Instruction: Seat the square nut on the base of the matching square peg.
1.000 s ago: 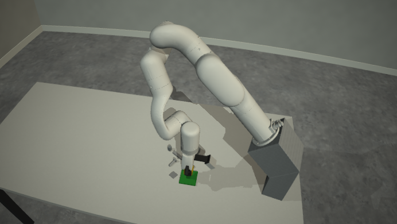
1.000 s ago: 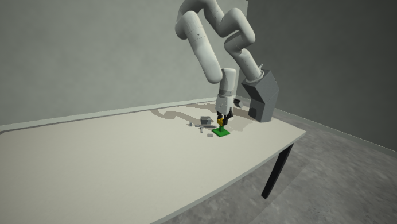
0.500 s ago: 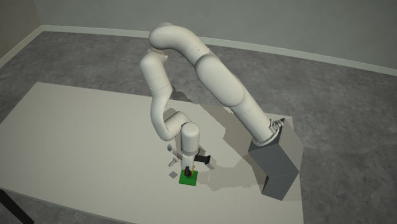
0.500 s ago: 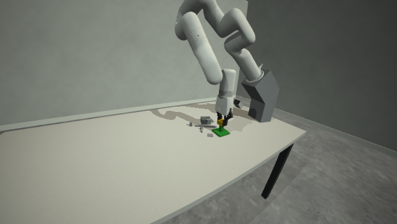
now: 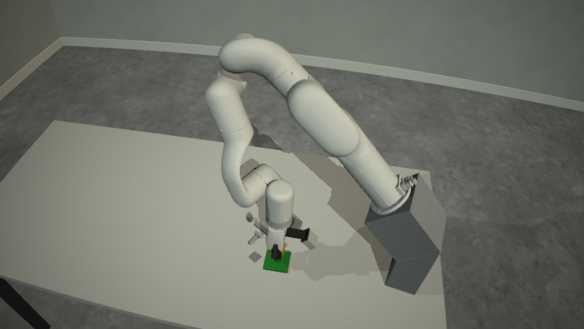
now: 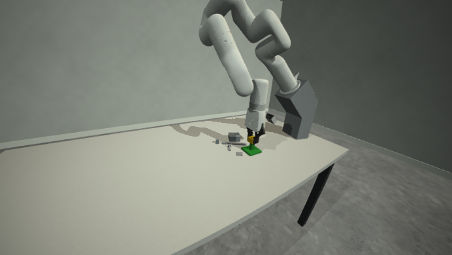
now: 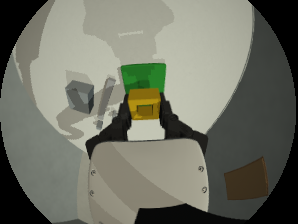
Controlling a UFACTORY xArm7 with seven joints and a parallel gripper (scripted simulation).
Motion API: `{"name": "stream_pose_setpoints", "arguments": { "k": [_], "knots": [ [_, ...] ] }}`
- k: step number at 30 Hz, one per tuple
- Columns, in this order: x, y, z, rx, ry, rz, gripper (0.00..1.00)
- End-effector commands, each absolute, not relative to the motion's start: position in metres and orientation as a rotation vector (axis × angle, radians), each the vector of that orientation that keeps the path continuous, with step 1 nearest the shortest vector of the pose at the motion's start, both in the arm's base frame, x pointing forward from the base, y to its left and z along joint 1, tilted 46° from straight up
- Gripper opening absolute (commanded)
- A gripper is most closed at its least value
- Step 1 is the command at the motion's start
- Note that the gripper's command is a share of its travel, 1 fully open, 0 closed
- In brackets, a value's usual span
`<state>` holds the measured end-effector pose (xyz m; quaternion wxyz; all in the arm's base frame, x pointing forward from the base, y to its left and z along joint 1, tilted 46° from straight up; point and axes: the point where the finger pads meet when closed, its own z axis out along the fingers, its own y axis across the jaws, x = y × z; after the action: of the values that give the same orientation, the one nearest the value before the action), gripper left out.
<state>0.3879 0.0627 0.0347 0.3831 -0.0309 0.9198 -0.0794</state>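
My gripper (image 7: 144,100) is shut on the yellow square nut (image 7: 144,104) and holds it flat over the green base (image 7: 143,76) of the square peg. In the exterior view the nut (image 6: 251,139) hangs a little above the green base (image 6: 251,150), with the gripper (image 6: 254,136) pointing straight down. In the top view the gripper (image 5: 276,252) stands over the green base (image 5: 277,261), and only a thin yellow edge of the nut (image 5: 283,247) shows beside the fingers. The peg itself is partly hidden behind the nut and fingers.
Several small grey parts (image 6: 232,141) lie on the table just left of the base; they also show in the top view (image 5: 254,237) and in the wrist view (image 7: 80,96). The arm's dark grey pedestal (image 5: 405,236) stands at the table's right end.
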Motion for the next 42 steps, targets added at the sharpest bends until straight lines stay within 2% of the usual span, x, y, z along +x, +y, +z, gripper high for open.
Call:
{"name": "stream_pose_setpoints", "arguments": {
  "k": [1,21,42],
  "knots": [
    [0.39,0.063,0.033,-0.079,2.345,-0.202,0.0],
    [0.417,0.058,0.007,-0.079,2.345,-0.201,0.0],
    [0.419,0.058,0.004,-0.079,2.345,-0.201,0.0]
  ]
}}
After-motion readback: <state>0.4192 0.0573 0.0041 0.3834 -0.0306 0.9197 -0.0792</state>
